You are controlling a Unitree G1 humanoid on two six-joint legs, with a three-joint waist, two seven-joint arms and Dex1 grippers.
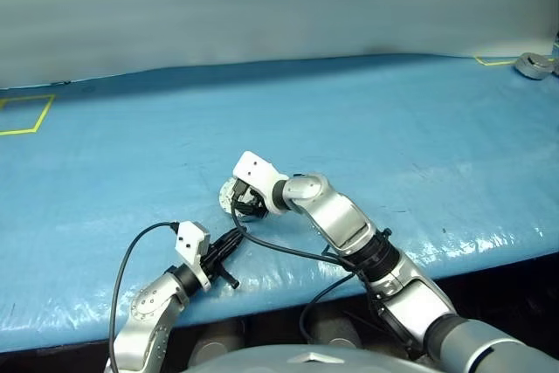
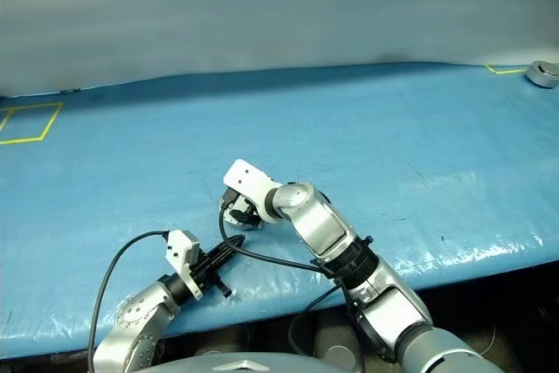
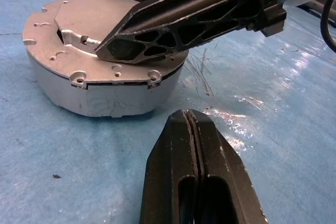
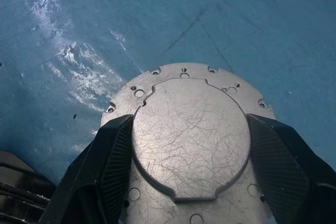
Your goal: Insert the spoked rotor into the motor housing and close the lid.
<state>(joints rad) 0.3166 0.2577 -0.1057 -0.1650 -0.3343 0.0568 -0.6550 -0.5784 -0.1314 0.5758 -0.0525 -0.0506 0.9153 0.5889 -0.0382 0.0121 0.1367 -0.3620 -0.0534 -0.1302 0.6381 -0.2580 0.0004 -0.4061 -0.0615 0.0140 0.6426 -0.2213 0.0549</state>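
Note:
The motor housing (image 3: 100, 95) stands on the blue table as a round silver-grey drum. The lid (image 4: 190, 140) lies flat on top of it, plain scratched outer face up. The spoked rotor is hidden. My right gripper (image 1: 248, 203) reaches down over the housing and is closed on the lid. Its two black fingers (image 4: 113, 166) straddle the raised middle plate of the lid, and one finger (image 3: 178, 24) lies across the lid's top. My left gripper (image 3: 188, 119) is shut on nothing, a short way in front of the housing and pointing at it.
A grey round part (image 1: 533, 65) lies at the far right back corner. Yellow tape marks (image 1: 26, 115) sit at the far left. Black cables (image 1: 288, 252) run between my arms near the table's front edge (image 1: 489, 255).

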